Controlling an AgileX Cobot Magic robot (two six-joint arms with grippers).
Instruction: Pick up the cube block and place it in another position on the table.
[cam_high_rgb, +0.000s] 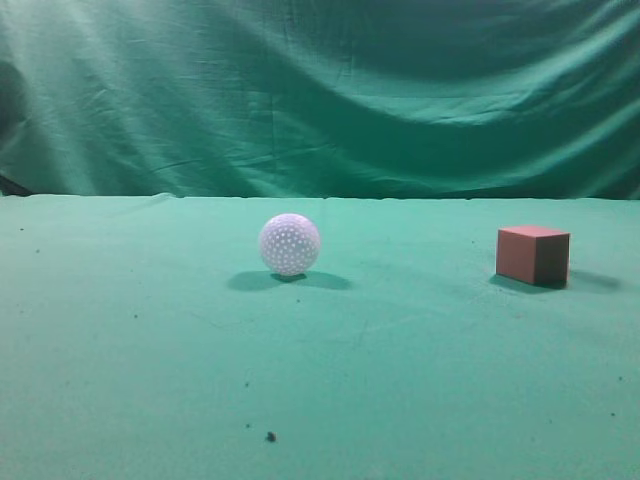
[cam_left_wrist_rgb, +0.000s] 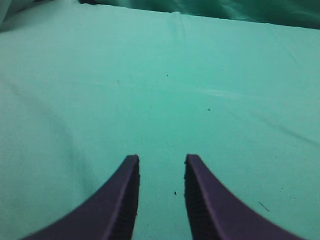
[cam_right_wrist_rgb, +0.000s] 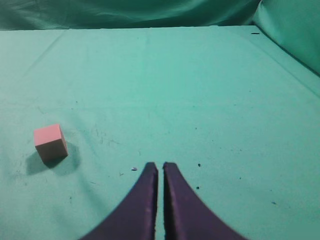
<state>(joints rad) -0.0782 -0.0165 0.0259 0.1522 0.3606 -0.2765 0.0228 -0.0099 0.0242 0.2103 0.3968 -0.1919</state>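
Cube (cam_high_rgb: 533, 256) sits on the table (cam_high_rgb: 320, 380), right side in the exterior view, well apart from the white ball (cam_high_rgb: 290, 244) near center. Both rest on the cloth, untouched. Green curtain (cam_high_rgb: 320, 95) hangs behind. No arm shows in the exterior view. Left tool (cam_left_wrist_rgb: 161, 165) has its fingers parted, nothing between them, only bare table (cam_left_wrist_rgb: 160, 90) below. Right tool (cam_right_wrist_rgb: 160, 170) has its fingers nearly together, holding nothing; the cube (cam_right_wrist_rgb: 50, 142) lies ahead and to its left on the table (cam_right_wrist_rgb: 200, 100), apart from it.
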